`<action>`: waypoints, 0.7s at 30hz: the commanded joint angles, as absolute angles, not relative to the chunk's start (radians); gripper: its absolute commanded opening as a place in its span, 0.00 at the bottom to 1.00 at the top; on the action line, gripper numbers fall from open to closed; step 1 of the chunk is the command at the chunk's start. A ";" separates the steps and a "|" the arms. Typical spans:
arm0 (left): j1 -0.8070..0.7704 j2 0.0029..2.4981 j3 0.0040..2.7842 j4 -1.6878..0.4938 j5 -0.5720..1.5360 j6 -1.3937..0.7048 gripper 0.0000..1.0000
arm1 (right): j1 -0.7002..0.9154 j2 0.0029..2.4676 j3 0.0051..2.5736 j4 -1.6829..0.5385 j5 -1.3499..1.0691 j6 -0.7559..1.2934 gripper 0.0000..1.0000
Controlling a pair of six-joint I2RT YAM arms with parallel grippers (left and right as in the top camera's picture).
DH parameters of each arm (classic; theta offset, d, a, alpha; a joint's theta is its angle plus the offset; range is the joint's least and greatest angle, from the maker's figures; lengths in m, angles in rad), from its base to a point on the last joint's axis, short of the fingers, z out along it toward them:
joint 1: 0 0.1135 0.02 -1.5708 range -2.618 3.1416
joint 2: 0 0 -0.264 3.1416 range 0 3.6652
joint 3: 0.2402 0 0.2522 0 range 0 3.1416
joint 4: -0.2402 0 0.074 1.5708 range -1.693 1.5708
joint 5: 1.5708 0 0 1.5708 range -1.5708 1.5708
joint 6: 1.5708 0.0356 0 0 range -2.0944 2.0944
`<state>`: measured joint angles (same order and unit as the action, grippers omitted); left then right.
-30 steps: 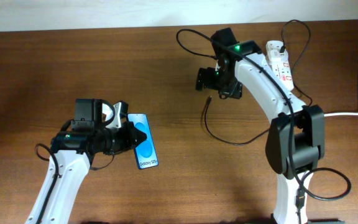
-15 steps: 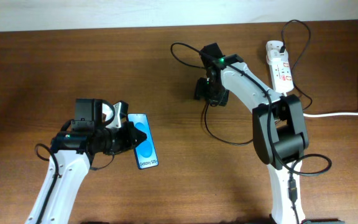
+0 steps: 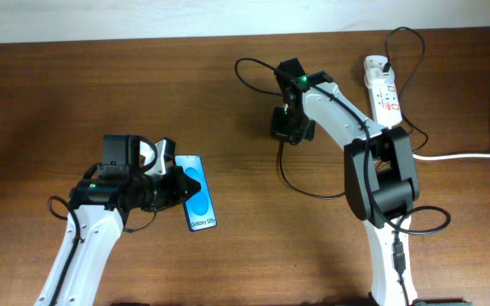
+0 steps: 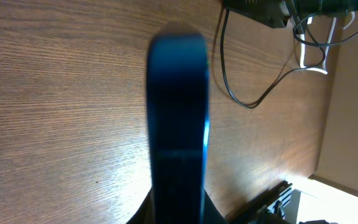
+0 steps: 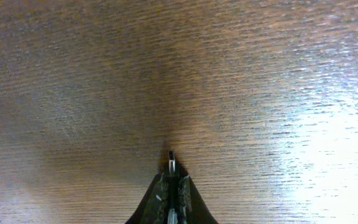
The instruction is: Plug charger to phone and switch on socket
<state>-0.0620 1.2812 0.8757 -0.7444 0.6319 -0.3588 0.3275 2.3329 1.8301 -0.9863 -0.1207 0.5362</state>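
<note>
Right claw (image 5: 171, 179) tight around thin black charger (image 5: 171, 163), small silvery tip out front.

dark text "galaxy s25" on the phone (image 3: 196, 202) screen, near its lower end, overhead view, small but legible. red marks on the socket (image 3: 383, 87) face, too small to read. both wrist views: nothing readable, phone there is blurred and edge-on.

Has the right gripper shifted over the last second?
Yes. The right gripper has moved further from the socket, leftward in the overhead view, and has closed on the charger tip.
</note>
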 commanded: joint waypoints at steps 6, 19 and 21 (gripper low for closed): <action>-0.056 1.275 0.883 -0.727 0.707 -0.353 0.00 | 0.292 2.243 1.816 -1.234 -0.252 0.253 0.04; -0.056 1.275 0.883 -0.638 0.843 -0.353 0.00 | 0.295 1.752 1.816 -1.541 -0.612 -0.096 0.04; -0.056 1.275 0.883 -0.571 0.925 -0.353 0.00 | 0.295 1.711 1.816 -1.599 -0.699 -0.186 0.04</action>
